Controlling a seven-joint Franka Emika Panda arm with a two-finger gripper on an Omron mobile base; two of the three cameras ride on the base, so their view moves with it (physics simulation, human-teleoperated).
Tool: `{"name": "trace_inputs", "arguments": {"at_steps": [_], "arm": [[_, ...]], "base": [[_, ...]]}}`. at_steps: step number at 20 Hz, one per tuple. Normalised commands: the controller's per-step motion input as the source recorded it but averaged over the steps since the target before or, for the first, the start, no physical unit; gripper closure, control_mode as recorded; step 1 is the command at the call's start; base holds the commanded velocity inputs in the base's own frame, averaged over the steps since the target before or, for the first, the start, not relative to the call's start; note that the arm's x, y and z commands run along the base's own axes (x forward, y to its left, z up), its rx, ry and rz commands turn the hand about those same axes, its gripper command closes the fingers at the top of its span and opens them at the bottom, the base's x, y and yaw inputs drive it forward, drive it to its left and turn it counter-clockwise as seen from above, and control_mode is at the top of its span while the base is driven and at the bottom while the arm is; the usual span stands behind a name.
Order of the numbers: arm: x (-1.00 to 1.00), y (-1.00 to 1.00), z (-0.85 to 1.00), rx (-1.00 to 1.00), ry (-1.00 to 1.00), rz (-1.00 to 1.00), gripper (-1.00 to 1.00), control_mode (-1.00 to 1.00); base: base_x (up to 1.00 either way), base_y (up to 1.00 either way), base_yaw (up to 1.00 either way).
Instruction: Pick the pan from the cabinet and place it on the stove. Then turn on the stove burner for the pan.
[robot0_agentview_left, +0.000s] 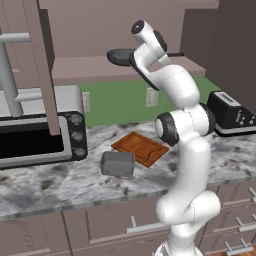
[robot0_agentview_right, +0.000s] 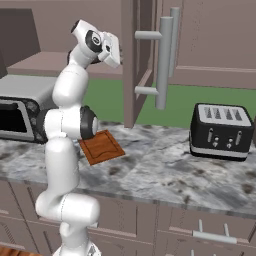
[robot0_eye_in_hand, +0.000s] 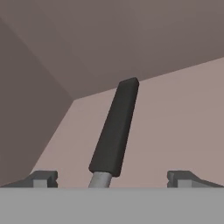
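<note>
Right, gripper (robot0_eye_in_hand: 112, 177) is sitting wide open, straddling the handle (robot0_eye_in_hand: 115, 129) of the pan (robot0_agentview_left: 120, 56) on the cabinet (robot0_eye_in_hand: 175, 109) shelf, so I'm judging it should be centring on the handle before clamping, lifting level.

The light is even and soft in all three views, neither bright nor dim, and it has no clear source. The white arm (robot0_agentview_left: 182, 150) carries gentle grey shading on its underside and no hard glare. Below the arm, the small grey tin (robot0_agentview_left: 118, 163) throws only a faint shadow on the marble counter (robot0_agentview_left: 60, 185). Edges look slightly soft and jagged, as in a low-resolution render. Ahead of the gripper (robot0_eye_in_hand: 112, 178), the pan handle (robot0_eye_in_hand: 114, 129) is flatly lit, without highlights.
</note>
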Motion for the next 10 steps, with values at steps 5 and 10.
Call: {"name": "trace_inputs", "arguments": {"at_steps": [5, 10], "arm": [[0.28, -0.07, -0.39, 0.0, 0.02, 0.0, -1.0, -1.0], [0.26, -0.04, -0.41, 0.0, 0.03, 0.0, -1.0, -1.0]], "base": [[0.0, 0.0, 0.0], [0.0, 0.0, 0.0]]}}
